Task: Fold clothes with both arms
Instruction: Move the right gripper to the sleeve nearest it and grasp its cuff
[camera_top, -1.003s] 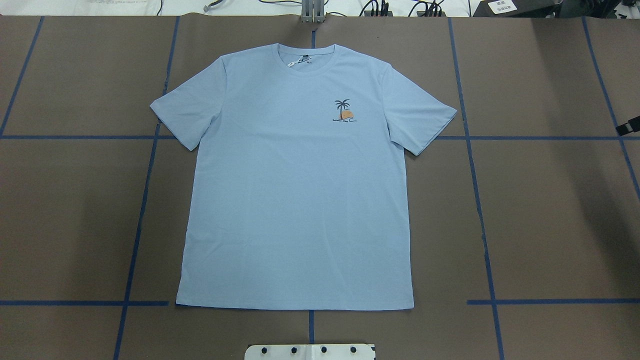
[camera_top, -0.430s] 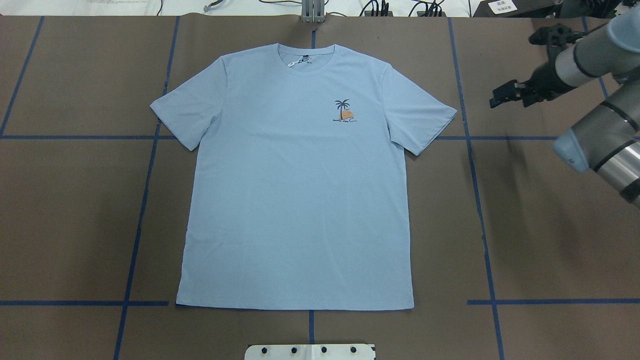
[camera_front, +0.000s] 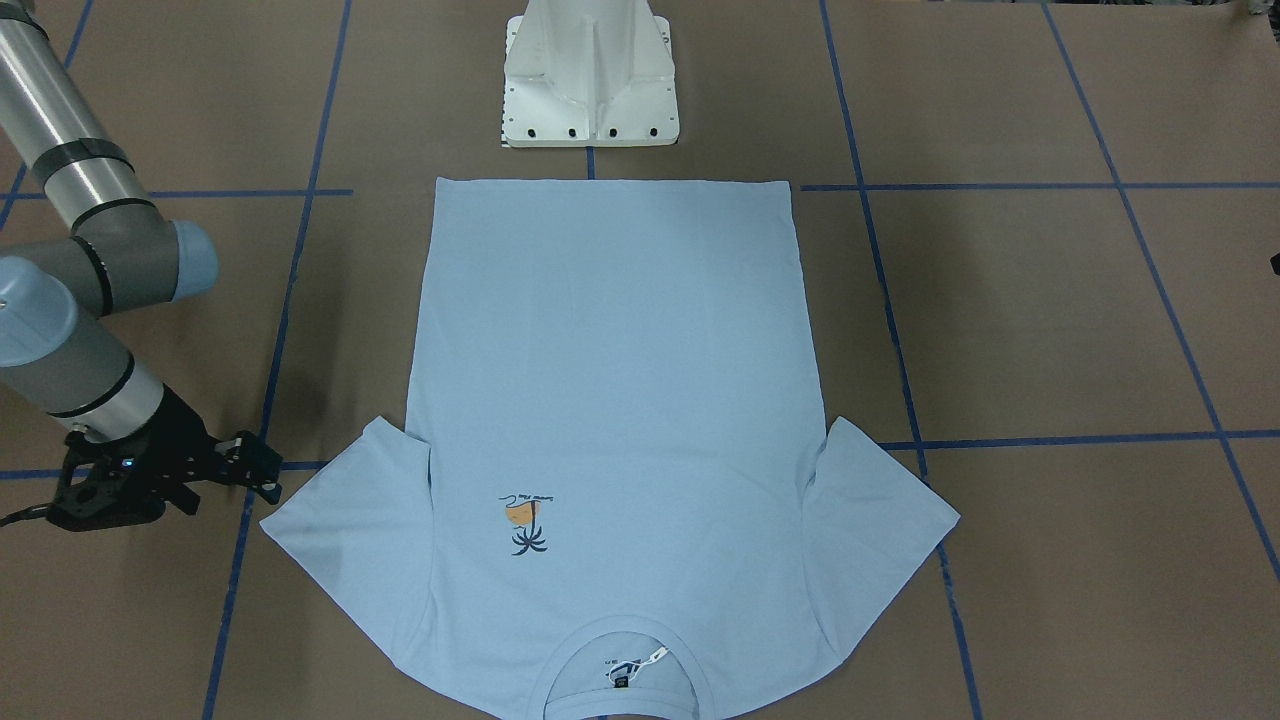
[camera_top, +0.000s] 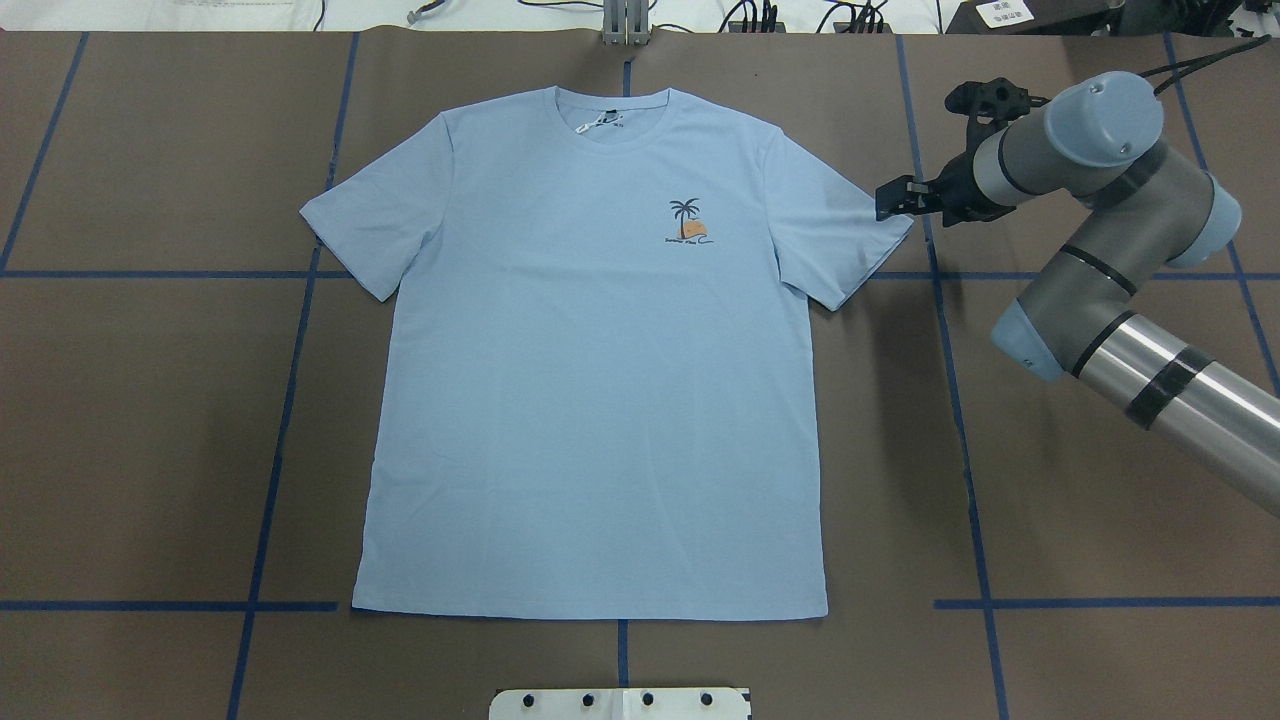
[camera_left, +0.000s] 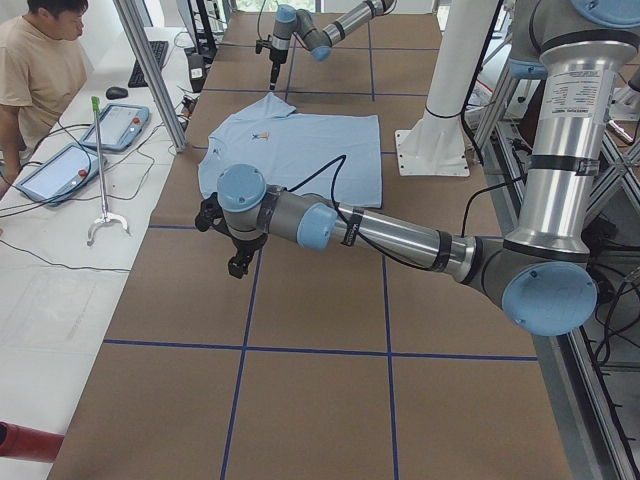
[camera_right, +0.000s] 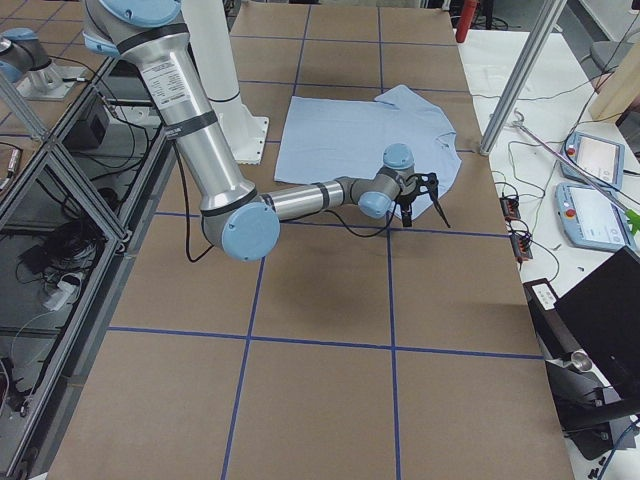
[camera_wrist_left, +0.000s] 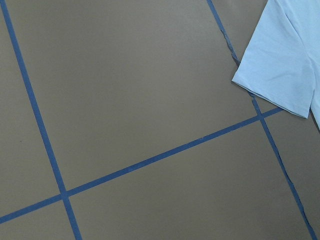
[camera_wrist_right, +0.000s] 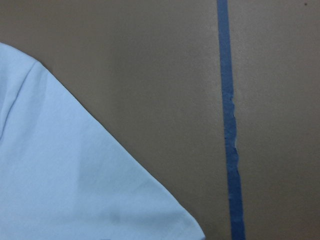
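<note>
A light blue T-shirt (camera_top: 600, 400) lies flat and face up on the brown table, collar (camera_top: 620, 120) at the far side and palm print (camera_top: 688, 222) on the chest. My right gripper (camera_top: 885, 203) hovers just off the tip of the sleeve (camera_top: 850, 240) on that side. In the front-facing view its fingers (camera_front: 262, 468) stand apart and hold nothing. The right wrist view has that sleeve (camera_wrist_right: 75, 175) at lower left. My left gripper (camera_left: 237, 266) shows only in the exterior left view, over bare table short of the other sleeve (camera_wrist_left: 280, 65). I cannot tell whether it is open or shut.
Blue tape lines (camera_top: 950, 400) grid the brown table. The white pedestal base (camera_front: 590, 80) stands at the shirt's hem side. A person (camera_left: 40, 60) sits beyond the far table edge by tablets and a grabber stick (camera_left: 100, 170). A metal post (camera_left: 150, 70) rises there.
My right arm has swung in from the right edge, and its gripper has travelled left to the sleeve tip. The T-shirt has not moved.
</note>
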